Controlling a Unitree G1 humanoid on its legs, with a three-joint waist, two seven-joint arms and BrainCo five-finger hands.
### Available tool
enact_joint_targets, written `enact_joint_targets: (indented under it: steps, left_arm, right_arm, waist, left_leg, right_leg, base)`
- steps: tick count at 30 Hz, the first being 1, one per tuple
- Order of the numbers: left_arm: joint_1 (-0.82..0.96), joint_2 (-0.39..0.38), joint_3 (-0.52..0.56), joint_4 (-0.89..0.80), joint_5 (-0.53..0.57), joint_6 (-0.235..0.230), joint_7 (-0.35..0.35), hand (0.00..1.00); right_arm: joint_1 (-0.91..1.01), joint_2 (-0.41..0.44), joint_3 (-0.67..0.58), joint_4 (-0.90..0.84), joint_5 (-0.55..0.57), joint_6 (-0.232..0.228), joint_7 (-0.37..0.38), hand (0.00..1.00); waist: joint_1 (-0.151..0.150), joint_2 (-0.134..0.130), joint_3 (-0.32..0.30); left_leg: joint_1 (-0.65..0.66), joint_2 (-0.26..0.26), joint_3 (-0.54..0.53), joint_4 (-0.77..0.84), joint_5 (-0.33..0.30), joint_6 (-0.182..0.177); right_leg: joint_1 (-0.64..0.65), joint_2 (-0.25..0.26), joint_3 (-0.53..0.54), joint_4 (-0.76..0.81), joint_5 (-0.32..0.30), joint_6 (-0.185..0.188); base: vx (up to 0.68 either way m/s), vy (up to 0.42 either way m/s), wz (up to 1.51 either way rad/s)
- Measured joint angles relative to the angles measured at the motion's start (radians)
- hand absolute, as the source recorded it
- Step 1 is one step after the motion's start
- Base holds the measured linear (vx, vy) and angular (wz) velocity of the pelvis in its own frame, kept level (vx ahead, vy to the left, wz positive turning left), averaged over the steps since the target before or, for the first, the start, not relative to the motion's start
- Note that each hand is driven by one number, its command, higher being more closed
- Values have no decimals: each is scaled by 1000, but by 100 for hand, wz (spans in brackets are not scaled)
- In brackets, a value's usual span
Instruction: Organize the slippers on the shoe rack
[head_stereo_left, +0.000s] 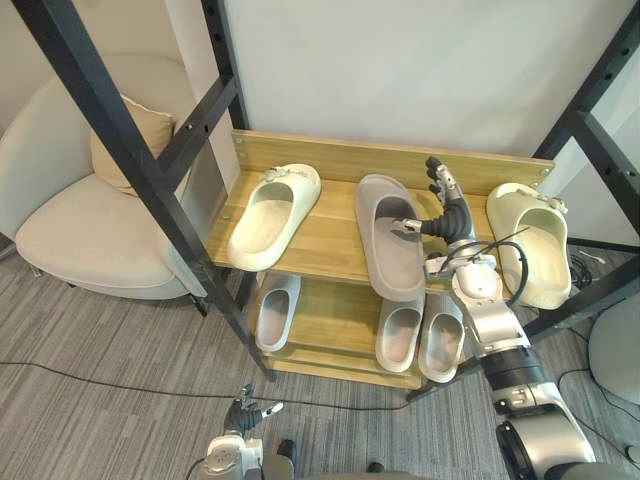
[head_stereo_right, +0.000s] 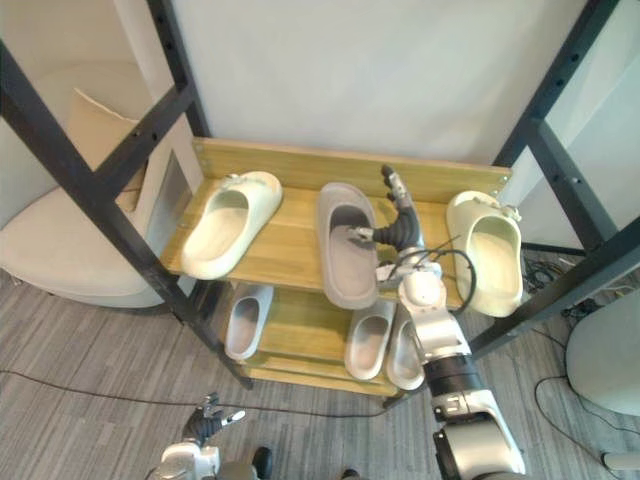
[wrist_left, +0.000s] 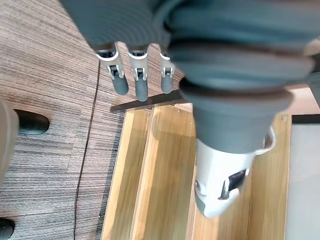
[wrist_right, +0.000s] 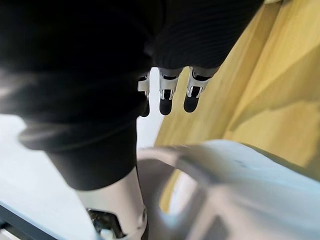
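In the middle of the frame, the right hand (head_stereo_left: 447, 212) is just beside the grey slipper (head_stereo_left: 388, 255) on the shoe rack (head_stereo_left: 330, 160), fingers straight, thumb at its opening. The left cream slipper (head_stereo_left: 272, 218) and right cream slipper (head_stereo_left: 530, 250) flank it. The left hand (head_stereo_left: 243, 415) hangs at bottom left.

Home setting, cream armchair (head_stereo_left: 80, 230), shoe rack (head_stereo_left: 330, 240)

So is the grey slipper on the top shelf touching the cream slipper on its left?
Apart. The left eye view shows bare shelf between the grey slipper and the left cream slipper.
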Motion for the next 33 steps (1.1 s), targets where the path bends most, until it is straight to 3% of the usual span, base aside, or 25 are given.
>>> enact_joint_targets:
  steps: [2, 3, 11, 24, 33]
  left_arm:
    - [0, 9, 0, 2, -7, 1, 0, 0]
    - [2, 15, 0, 4, -8, 2, 0, 0]
    - [11, 28, 1, 21, -20, 8, 2, 0]
    - [11, 30, 1, 0, -20, 9, -1, 0]
    - [12, 29, 3, -8, -20, 23, 0, 0]
  right_arm:
    - [-29, -1, 6, 38, -4, 7, 0, 0]
    - [-46, -3, 7, 52, -12, 6, 1, 100]
    - [-104, -40, 42, 71, -98, 20, 14, 100]
    - [-133, -62, 32, 51, -95, 20, 16, 100]
    - [-36, -59, 18, -223, -85, 7, 9, 100]
  waist:
    - [1, -2, 8]
    - [1, -2, 12]
    - [3, 0, 21]
    - [5, -5, 35]
    - [3, -5, 35]
  left_leg:
    - [0, 0, -2, -3, 2, 0]
    - [-1, 0, -3, -3, 2, -1]
    - [-2, -1, -28, -9, 6, -4]
    - [-1, 1, -44, -32, 23, -6]
    - [15, 5, -29, -30, 22, -6]
  right_leg:
    - [0, 0, -1, -2, 1, 0]
    - [0, 0, -2, -5, 3, 0]
    - [-1, 3, -2, -11, 9, -2]
    - [-3, 3, -16, -10, 10, -2]
    - [-5, 4, 4, 10, 5, -5]
  base:
    - [0, 0, 0]
    - [0, 0, 0]
    - [-4, 2, 0]
    - [-6, -1, 3]
    - [-7, 7, -4]
